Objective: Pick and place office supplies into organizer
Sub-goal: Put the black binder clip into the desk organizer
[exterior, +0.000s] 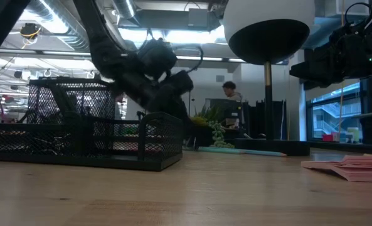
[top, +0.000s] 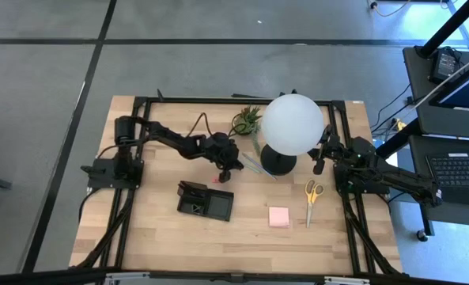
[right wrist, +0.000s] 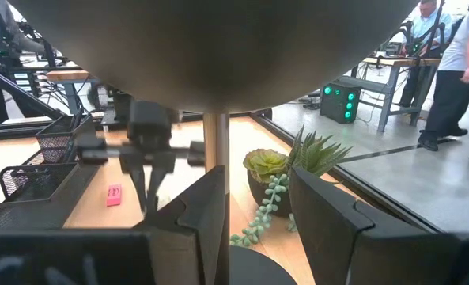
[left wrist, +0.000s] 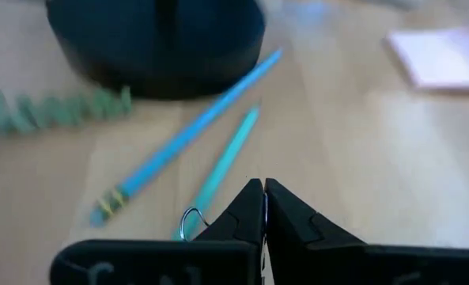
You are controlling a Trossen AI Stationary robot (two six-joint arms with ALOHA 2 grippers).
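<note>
Grasping step at the far middle of the table: left gripper is down at the wood just left of the lamp base, beside two pale pencils. Its jaws are pinched fully together, tips meeting. In the left wrist view a small wire loop sits right against one fingertip; it looks like a binder clip handle, but I can't tell if it is caught or just beside the tips. A thin silver wire shows between the fingers.

To do it well, judgement only: confirm something is actually pinched before lifting. If not, reopen, centre on the loop or one pencil, and close square across it. Lift straight up to clear the lamp base and plant, then carry near-left to the organizer, which sits just near of the gripper.

A pink eraser lies on the table between gripper and organizer. Scissors and sticky pad lie loose on the near right, well apart from the organizer.

Right gripper waits right of the lamp, fingers parted, empty.
</note>
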